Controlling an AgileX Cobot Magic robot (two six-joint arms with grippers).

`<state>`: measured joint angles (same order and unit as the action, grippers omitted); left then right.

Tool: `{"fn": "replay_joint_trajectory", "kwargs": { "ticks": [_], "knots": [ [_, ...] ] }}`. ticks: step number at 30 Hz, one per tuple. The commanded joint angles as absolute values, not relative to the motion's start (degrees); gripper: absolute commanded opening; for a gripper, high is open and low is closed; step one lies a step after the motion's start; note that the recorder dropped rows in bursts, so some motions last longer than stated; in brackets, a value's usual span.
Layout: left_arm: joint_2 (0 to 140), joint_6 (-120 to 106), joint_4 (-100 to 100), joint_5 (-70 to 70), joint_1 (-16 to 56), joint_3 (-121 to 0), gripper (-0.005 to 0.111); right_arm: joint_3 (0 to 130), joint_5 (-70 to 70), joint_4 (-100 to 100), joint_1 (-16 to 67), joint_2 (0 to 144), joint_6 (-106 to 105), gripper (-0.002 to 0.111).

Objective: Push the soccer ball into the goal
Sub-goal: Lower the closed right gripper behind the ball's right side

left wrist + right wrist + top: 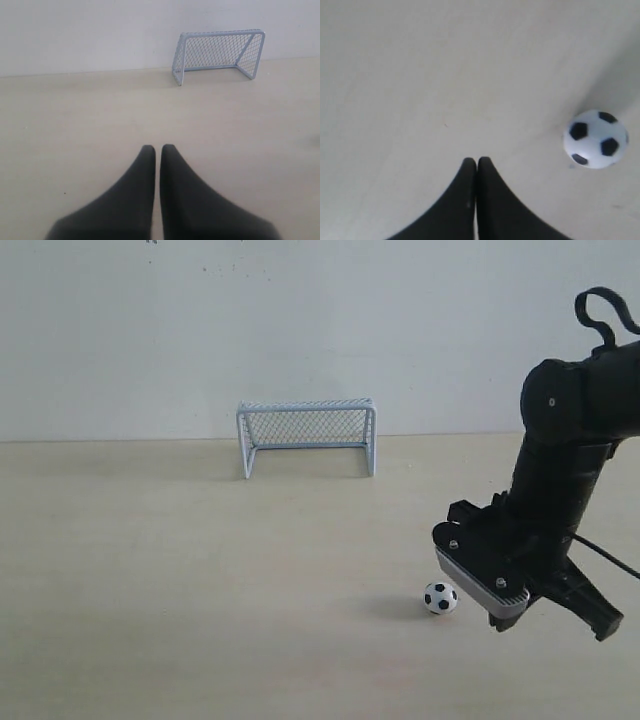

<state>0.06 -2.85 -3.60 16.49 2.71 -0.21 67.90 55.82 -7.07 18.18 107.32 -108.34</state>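
As the soccer ball (440, 597) lies near the closed right claw (476, 160), the left claw (157, 148) is closed too.

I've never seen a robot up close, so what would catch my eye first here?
A big black arm looms on the right, its shut claw low near a tiny ball on the pale table. Far back by the wall stands a little netted goal.

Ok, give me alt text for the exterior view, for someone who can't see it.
A small soccer ball rests on a pale table, right beside a black robot arm. Farther back, an empty goal stands near a white wall.
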Motion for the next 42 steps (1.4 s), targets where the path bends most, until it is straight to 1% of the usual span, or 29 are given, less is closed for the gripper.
{"fn": "replay_joint_trajectory", "kwargs": {
  "ticks": [1, 10, 20, 29, 36, 42],
  "knots": [
    [0.0, -3.1, -4.0, 16.4, 2.5, 0.0, 0.004, 68.1, 51.8, -6.7, 18.4, 107.7, -107.1, 0.0],
    [0.0, -3.1, -4.0, 16.4, 2.5, 0.0, 0.004, 68.1, 52.0, -6.1, 18.4, 112.1, -104.7, 0.0],
    [0.0, -3.1, -4.0, 16.4, 2.5, 0.0, 0.004, 68.9, 49.1, -6.1, 18.7, 112.6, -105.3, 0.0],
    [0.0, -3.1, -4.0, 16.4, 2.5, 0.0, 0.004, 74.1, 54.9, -8.0, 21.2, 112.6, -105.1, 0.0],
    [0.0, -3.1, -4.0, 16.4, 2.5, 0.0, 0.004, 74.4, 57.5, -8.2, 21.2, 112.6, -105.1, 0.0],
    [0.0, -3.1, -4.0, 16.4, 2.5, 0.0, 0.004, 74.4, 65.0, -7.6, 21.2, 112.6, -104.8, 0.0]
  ]
}}
